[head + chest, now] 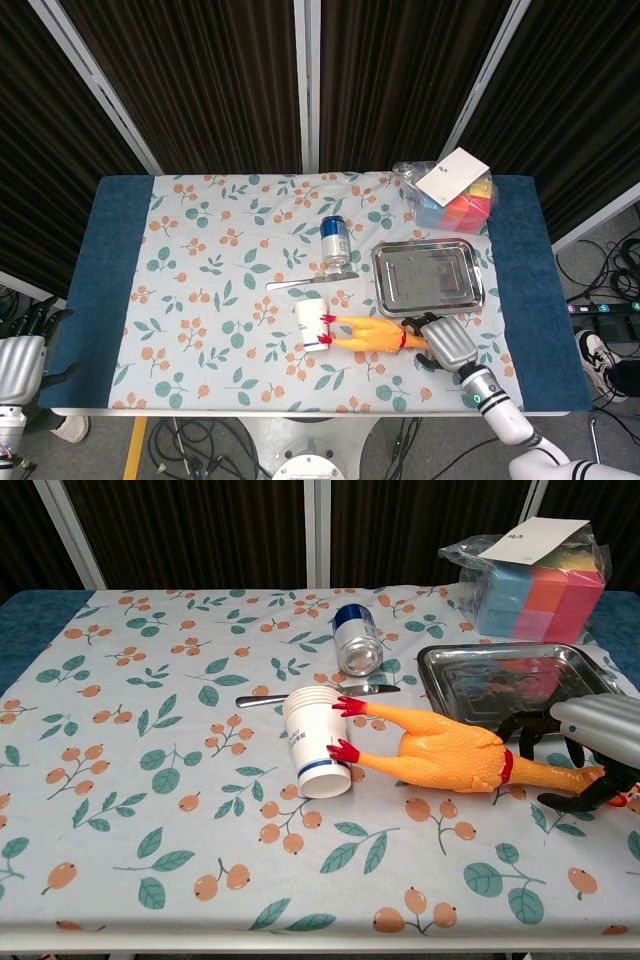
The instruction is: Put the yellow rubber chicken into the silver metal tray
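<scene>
Chest view shows the right hand (585, 748), fingers apart, seemingly ungripped, over the neck end of the yellow rubber chicken (440, 755), lying lengthwise left-right just before the silver metal tray (600, 715).

One yellow rubber chicken (440, 757), one silver metal tray (527, 687), one blue drink can (357, 640) lying on its side, and one table knife (316, 694). One stack of white paper cups (316, 741) — how many are nested in it cannot be told. One clear bag of coloured foam blocks (530, 584) — with one white card (534, 536) on top. Two robot hands: the right hand (592, 742) and the left hand (22, 350).
</scene>
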You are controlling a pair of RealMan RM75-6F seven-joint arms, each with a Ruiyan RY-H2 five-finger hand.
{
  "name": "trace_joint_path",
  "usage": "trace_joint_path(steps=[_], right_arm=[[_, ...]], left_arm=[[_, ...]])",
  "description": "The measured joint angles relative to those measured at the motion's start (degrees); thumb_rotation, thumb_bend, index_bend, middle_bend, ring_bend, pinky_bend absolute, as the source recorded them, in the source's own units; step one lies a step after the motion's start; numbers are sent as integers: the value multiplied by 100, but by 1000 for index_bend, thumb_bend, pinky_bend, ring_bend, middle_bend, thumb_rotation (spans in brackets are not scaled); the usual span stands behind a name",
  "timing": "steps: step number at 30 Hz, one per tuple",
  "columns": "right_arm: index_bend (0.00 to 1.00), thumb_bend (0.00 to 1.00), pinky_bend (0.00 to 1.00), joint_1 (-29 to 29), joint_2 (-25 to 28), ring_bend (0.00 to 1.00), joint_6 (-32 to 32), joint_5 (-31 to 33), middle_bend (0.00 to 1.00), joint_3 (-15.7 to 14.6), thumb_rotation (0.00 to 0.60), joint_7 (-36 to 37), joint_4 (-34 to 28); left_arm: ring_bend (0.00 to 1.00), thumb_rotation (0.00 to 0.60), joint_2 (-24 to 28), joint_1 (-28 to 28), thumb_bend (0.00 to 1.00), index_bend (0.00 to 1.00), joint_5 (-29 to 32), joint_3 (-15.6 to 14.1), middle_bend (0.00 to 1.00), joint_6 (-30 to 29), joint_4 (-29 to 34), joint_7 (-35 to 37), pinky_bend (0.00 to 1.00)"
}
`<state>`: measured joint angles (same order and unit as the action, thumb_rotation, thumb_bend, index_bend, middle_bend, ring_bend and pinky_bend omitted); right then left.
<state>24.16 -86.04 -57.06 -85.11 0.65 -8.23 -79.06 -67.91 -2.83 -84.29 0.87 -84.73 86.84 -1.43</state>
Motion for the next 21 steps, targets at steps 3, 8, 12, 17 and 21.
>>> trace_joint_path(steps=[3, 8, 12, 17, 21], right_arm=[[310, 290, 599, -11, -78, 349, -43, 14, 432, -23, 600, -3, 71], [502, 404, 749, -30, -229, 479, -193, -4, 535, -25, 600, 33, 235], [640, 556, 846, -28, -257, 593, -349, -96, 626, -13, 600, 127, 266], [737, 711, 925, 19, -22, 674, -621, -392, 687, 4, 600, 313, 158], [806, 819, 972, 88, 421, 716, -917, -697, 725, 53, 600, 426, -95]], left_arm=[[147, 600, -21, -9, 71, 281, 7, 2, 196, 31, -47, 46, 244], [147, 600, -55, -36, 71, 281, -34, 4, 196, 56, -149, 115, 244], [147, 600, -22, -168, 70, 281, -205, 24, 196, 102, -209, 207, 244], [147, 600, 149, -393, 68, 282, -465, 120, 196, 115, -122, 389, 244], [147, 600, 350, -594, 68, 281, -710, 220, 196, 90, 139, 723, 245]])
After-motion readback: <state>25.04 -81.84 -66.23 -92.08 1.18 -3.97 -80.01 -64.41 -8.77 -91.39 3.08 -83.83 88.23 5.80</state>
